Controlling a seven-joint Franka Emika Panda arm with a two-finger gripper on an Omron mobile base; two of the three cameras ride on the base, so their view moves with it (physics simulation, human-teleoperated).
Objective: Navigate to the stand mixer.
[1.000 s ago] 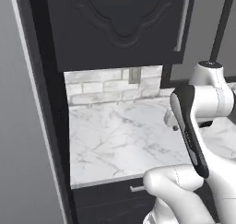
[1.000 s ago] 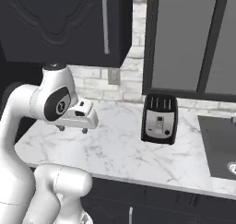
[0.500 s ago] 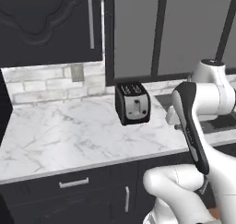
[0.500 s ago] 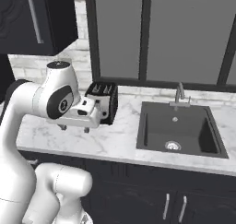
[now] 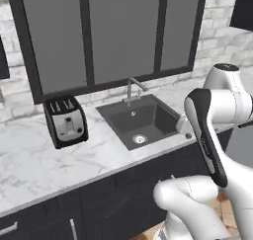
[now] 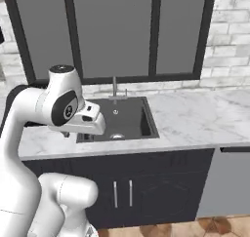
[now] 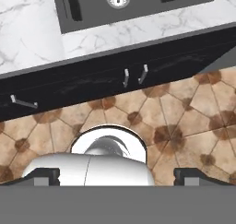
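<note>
Toaster (image 5: 66, 121) stands at the left on the marble counter (image 5: 29, 160), then the dark sink (image 5: 141, 119) with its tap (image 5: 132, 87) below the window, then bare marble running right toward the brick wall. We see no mixer anywhere on this stretch, so we judge it lies further along and the drive is unfinished. By its kind, we expect a heavy, rigid machine with a smooth metal bowl; nothing need be grasped, since we only have to pull up before it. Our gripper (image 7: 115, 176) hangs over the tiled floor (image 7: 184, 126) before the cabinets; its tips sit wide apart, holding nothing.
</note>
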